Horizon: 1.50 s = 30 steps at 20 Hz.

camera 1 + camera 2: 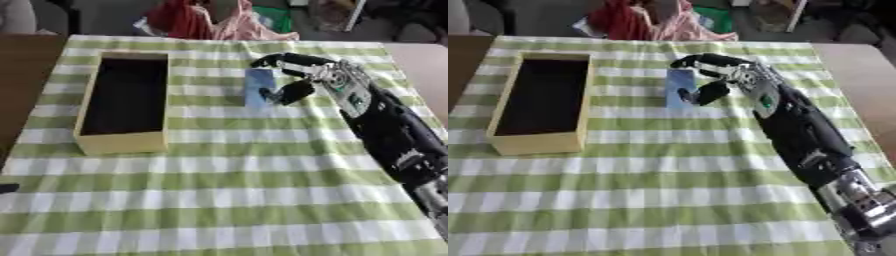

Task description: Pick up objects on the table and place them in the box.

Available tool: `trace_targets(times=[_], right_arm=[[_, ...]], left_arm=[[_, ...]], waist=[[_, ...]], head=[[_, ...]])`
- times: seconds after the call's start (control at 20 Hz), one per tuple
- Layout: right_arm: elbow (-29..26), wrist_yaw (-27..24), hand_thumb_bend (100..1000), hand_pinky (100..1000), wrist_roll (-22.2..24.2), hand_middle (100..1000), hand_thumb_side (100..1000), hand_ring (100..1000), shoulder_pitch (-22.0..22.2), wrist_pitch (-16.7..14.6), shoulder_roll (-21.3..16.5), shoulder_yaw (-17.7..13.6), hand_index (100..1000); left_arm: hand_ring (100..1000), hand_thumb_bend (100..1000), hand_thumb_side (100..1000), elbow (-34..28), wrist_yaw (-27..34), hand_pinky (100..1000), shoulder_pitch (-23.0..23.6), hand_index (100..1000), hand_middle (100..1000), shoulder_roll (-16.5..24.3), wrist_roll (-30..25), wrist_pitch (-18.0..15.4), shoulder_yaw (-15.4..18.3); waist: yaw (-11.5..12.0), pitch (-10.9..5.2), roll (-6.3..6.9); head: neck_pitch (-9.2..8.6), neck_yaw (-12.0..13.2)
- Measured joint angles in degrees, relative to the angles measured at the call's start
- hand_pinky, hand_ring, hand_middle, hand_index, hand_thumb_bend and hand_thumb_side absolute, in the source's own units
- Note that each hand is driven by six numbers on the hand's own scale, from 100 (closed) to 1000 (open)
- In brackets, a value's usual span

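A flat blue rectangular object [257, 82] lies on the green-and-white checked cloth, right of the box. My right hand [741, 75] reaches in from the lower right and hovers over it. Its fingers [278, 60] arch past the object's far edge and its thumb [290, 91] sits by the near right corner. The hand is spread, and the blue object still lies flat on the cloth. An open wooden box [122, 142] with a dark inside stands at the left, with nothing visible in it. Only a dark fingertip of my left hand shows, at the left edge.
The checked cloth [219, 200] covers the table out to the near edge. Red and pink fabric [210, 22] is piled beyond the far edge. Bare pale grey tabletop [859, 70] shows at the right. The small dark shape [7, 188] of my left fingertip sits at the left edge.
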Motion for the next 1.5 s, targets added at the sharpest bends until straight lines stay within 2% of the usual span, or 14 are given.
trace_targets(times=[0.25,0.45,0.5,0.55,0.6,0.7,1.0,1.35,1.4,1.45,1.5], right_arm=[[0.5,1.2,100,987,-0.3,916,385,1000,0.0,-0.2,0.1,0.0,1000],[0.5,1.8,100,947,-1.4,823,286,1000,-0.1,-0.3,0.3,-0.3,1000],[0.5,2.2,100,928,-1.9,751,172,1000,-0.1,-0.4,0.4,-0.3,994],[0.5,2.6,100,920,-2.5,721,130,1000,-0.1,-0.4,0.5,-0.3,990],[0.5,3.0,100,904,-3.2,636,100,1000,-0.1,-0.5,0.6,-0.3,978],[0.3,4.0,100,886,-5.0,543,100,1000,-0.1,-0.8,0.6,-0.3,969],[-1.5,5.1,100,883,-9.5,513,100,1000,0.0,-1.9,0.6,-0.3,965],[-7.1,3.0,100,885,-9.4,515,100,995,-2.4,-2.6,0.5,0.8,967],[-7.7,2.6,100,885,-9.2,516,160,994,-2.9,-2.7,0.5,1.0,967],[-8.1,2.3,100,886,-9.0,516,100,992,-3.4,-2.8,0.5,1.2,967],[-8.5,2.1,100,886,-8.7,516,100,991,-4.0,-2.9,0.6,1.4,967]], left_arm=[[882,100,612,0.0,0.0,622,0.0,673,707,0.0,0.0,0.0,0.0],[882,100,613,0.0,0.0,622,0.0,673,707,0.0,0.0,0.0,0.0],[882,100,613,0.0,0.0,622,0.0,673,706,0.0,0.0,0.0,0.0],[882,100,613,0.0,0.0,622,0.0,673,706,0.0,0.0,0.0,0.0],[882,100,613,0.0,0.0,622,0.0,673,706,0.0,0.0,0.0,0.0],[882,100,613,0.0,0.0,622,0.0,673,706,0.0,0.0,0.0,0.0],[882,100,614,0.0,0.0,622,0.0,673,706,0.0,-0.1,0.0,0.0],[882,100,610,0.0,0.0,622,0.2,673,705,0.0,-0.2,0.1,-0.2],[882,100,615,0.0,0.0,622,0.2,672,705,0.0,-0.2,0.0,-0.3],[882,100,608,0.0,0.0,622,0.2,672,705,0.0,-0.3,0.0,-0.4],[882,100,609,0.0,0.0,622,0.2,672,705,0.0,-0.4,0.0,-0.4]], waist=[[0.0,0.05,0.07],[0.2,0.06,0.12],[0.2,0.06,0.12],[0.2,0.06,0.13],[0.2,0.06,0.13],[0.2,0.06,0.16],[0.1,0.04,0.24],[0.3,-0.54,0.1],[0.5,-0.64,0.05],[0.7,-0.71,0.0],[0.9,-0.76,-0.04]], head=[[0.0,-0.2],[0.0,-0.3],[0.0,-0.4],[0.0,-0.4],[0.0,-0.4],[0.0,-0.4],[0.0,-0.5],[0.0,-0.6],[0.0,-0.6],[0.0,-0.7],[0.0,-0.8]])
